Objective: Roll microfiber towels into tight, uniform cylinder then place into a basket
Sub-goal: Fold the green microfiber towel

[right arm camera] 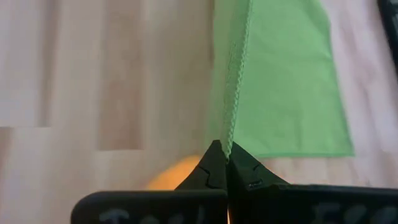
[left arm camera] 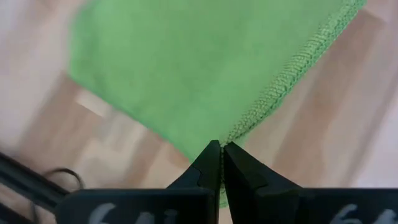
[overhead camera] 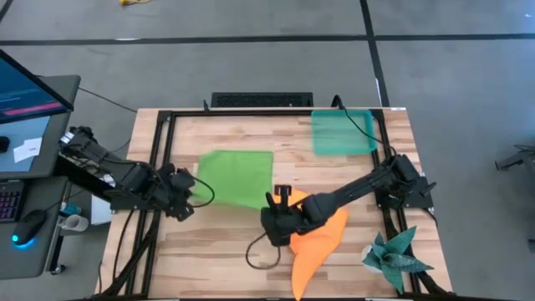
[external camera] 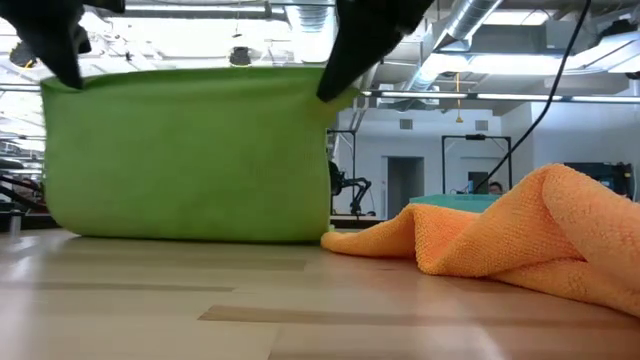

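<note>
I'm pinching the green towel [overhead camera: 236,176] with both pincers clamped tight, left pincer [left arm camera: 221,146] at nine o'clock, right pincer [right arm camera: 222,147] near the middle of the table. It's hanging lifted above the table [overhead camera: 209,242]. The orange towel [overhead camera: 316,244] is lying crumpled at five o'clock.

A robotics laboratory or workshop in an industrial-style hall. The high view shows a butcher-block wooden table [overhead camera: 226,251] edged by a black metal frame [overhead camera: 159,167], standing on a grey concrete floor [overhead camera: 251,67] crossed by dark lines. Beside it, an operator's desk carries a monitor [overhead camera: 29,92], a keyboard [overhead camera: 10,205] and a mouse [overhead camera: 32,224]. The low view shows exposed silver ventilation ducts [external camera: 470,25] and bright ceiling lights [external camera: 200,40] overhead, with white walls and a doorway [external camera: 402,185] behind.
</note>
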